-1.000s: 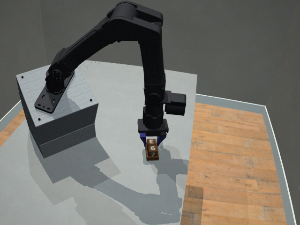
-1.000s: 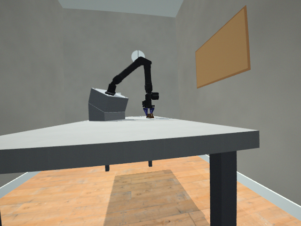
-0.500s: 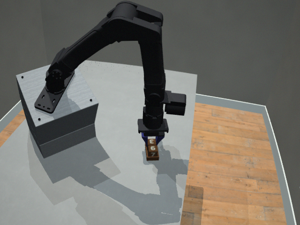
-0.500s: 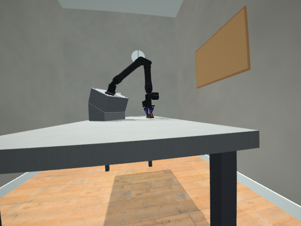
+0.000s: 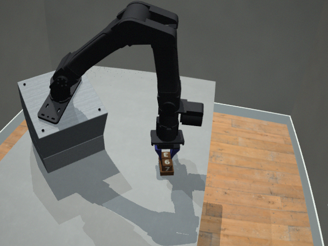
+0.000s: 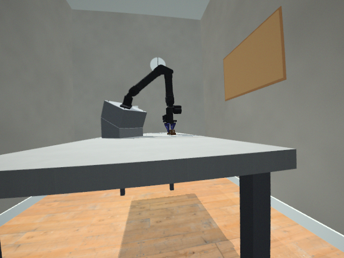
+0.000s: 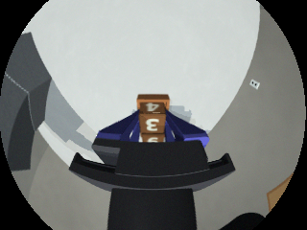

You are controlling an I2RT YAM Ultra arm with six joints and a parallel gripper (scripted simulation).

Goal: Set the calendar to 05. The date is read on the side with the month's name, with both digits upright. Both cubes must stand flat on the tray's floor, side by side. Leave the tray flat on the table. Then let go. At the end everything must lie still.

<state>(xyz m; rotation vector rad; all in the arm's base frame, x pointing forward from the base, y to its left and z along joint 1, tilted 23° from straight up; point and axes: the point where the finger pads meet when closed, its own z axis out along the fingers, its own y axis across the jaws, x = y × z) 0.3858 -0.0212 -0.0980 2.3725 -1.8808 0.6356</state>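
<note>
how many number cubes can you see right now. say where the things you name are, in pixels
2: one cube (image 7: 152, 124) between the gripper's (image 5: 166, 156) (image 6: 170, 129) (image 7: 152, 126) blue fingers, its top showing 3; the other (image 5: 167, 162) right beside it in the brown tray (image 5: 166, 173) (image 7: 153, 97). Others could be hidden behind the gripper.

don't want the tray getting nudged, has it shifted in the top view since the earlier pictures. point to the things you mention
No; the tray (image 5: 166, 173) (image 6: 169, 134) (image 7: 153, 97) shows no visible shift against the gray pedestal (image 5: 76, 136) (image 6: 130, 119) (image 7: 16, 125).
</note>
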